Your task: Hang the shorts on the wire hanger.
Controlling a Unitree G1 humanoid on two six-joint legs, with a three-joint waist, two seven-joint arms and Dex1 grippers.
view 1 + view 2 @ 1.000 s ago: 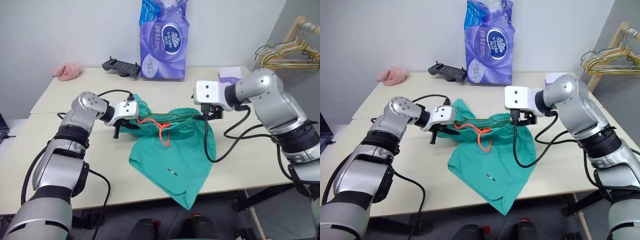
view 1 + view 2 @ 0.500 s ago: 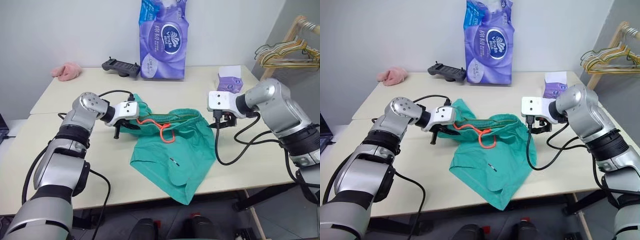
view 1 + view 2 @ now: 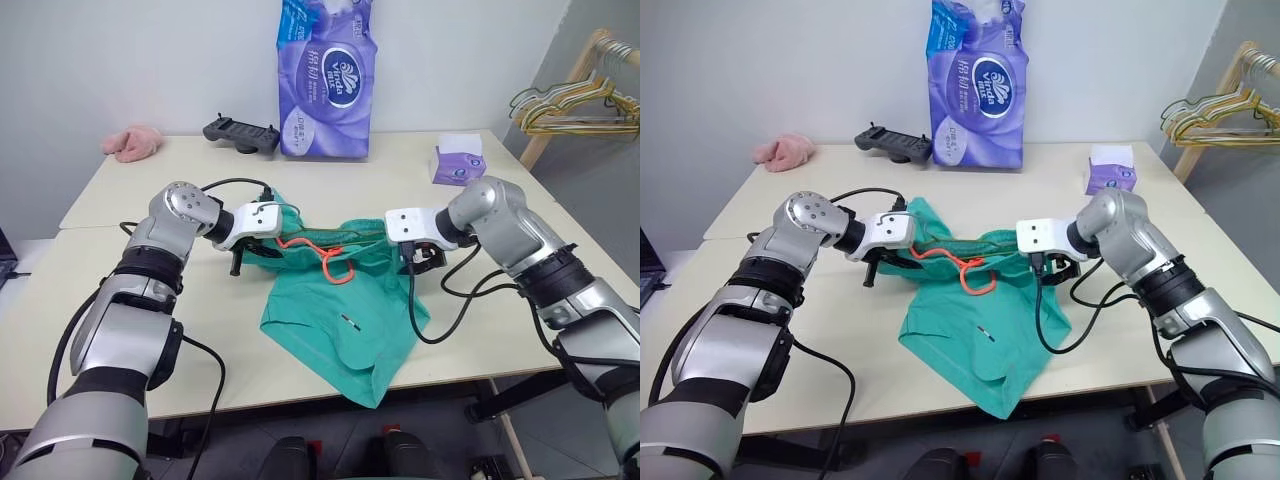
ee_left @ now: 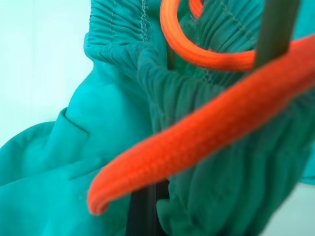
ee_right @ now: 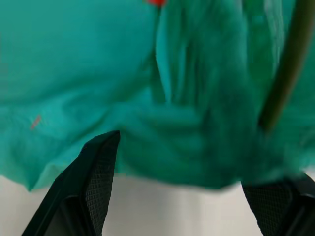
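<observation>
The teal shorts lie on the table with one leg hanging over the front edge. Their orange drawstring loops at the waistband. My left gripper is shut on the left end of the gathered waistband. The wire hanger shows as a thin dark olive bar against the fabric, and in the left wrist view the wire hanger crosses behind the drawstring; its hook sticks out over my left gripper. My right gripper is open at the right end of the waistband, its fingers set wide just below the bunched fabric.
A purple tissue pack stands at the back, with a black controller and a pink cloth to its left. A small purple box sits at the back right. A bunch of hangers hangs on a wooden rack beyond the table's right side.
My right gripper, still open, swung out to the right and then came down to the right end of the waistband. The waistband's right end sank. The left gripper stayed put.
</observation>
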